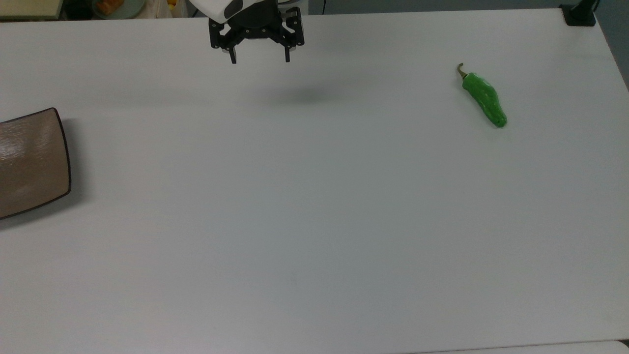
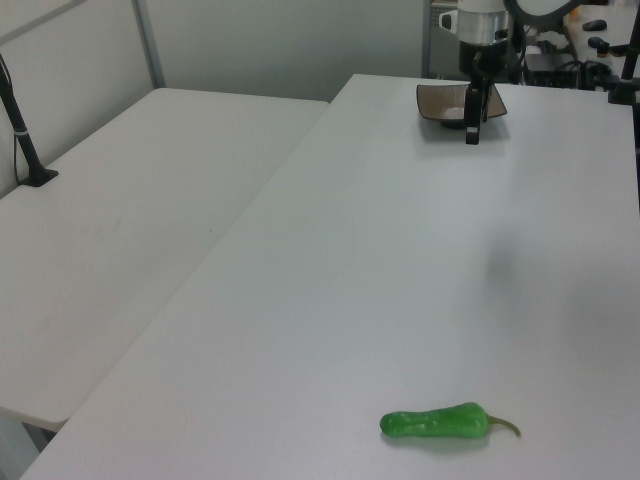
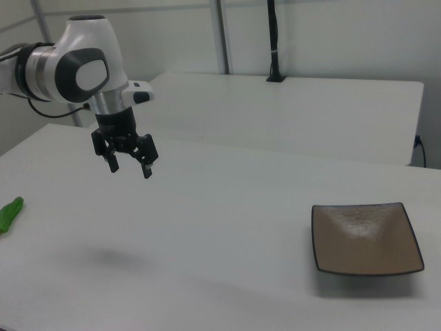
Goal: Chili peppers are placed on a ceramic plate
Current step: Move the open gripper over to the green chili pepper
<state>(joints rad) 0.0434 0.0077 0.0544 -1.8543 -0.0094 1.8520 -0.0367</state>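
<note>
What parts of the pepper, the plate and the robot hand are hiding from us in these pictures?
- Chili pepper: in the right view, that picture's left edge cuts off all but one green end.
- Ceramic plate: in the top view, the left edge cuts part of it away.
- Ceramic plate: in the left view, the gripper covers part of it.
- Gripper: in the top view, the arm above it runs off the top edge.

two white tables [image 2: 150, 230] before pale walls [image 2: 280, 40]

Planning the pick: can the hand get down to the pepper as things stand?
Probably yes. The hand hangs open above the table, and the pepper lies alone on bare tabletop, nothing around it.
</note>
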